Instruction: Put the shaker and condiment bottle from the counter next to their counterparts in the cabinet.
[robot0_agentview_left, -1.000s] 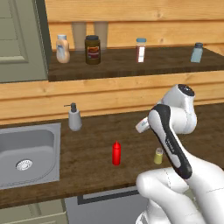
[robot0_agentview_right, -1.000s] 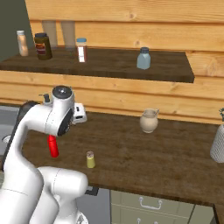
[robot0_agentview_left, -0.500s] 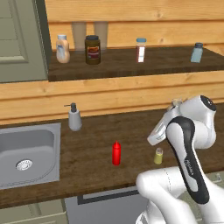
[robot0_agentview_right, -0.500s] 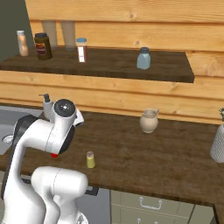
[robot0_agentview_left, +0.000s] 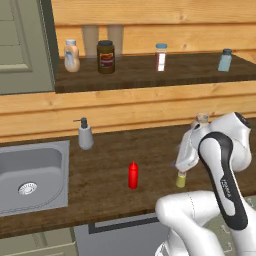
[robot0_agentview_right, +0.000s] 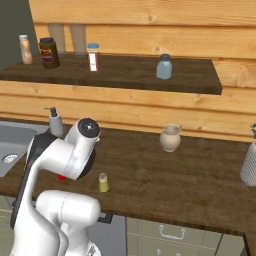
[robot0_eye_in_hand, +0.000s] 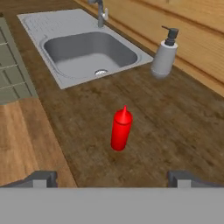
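Red condiment bottle (robot0_eye_in_hand: 121, 130) stands upright on the dark wooden surface (robot0_eye_in_hand: 175, 127), free of the claw (robot0_eye_in_hand: 111, 177), whose tips are spread wide and cut off at the frame bottom. Yellow-green shaker (robot0_agentview_left: 181, 179) is partly hidden behind the arm.

Pale horizontal wood-plank wall (robot0_agentview_left: 150, 107), steel sink (robot0_agentview_left: 30, 175) lower left.

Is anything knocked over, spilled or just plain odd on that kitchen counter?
Nothing stands out. The red squeeze bottle, the yellow-green shaker and the grey soap dispenser all stand upright on the dark wooden counter, with no spill around them.
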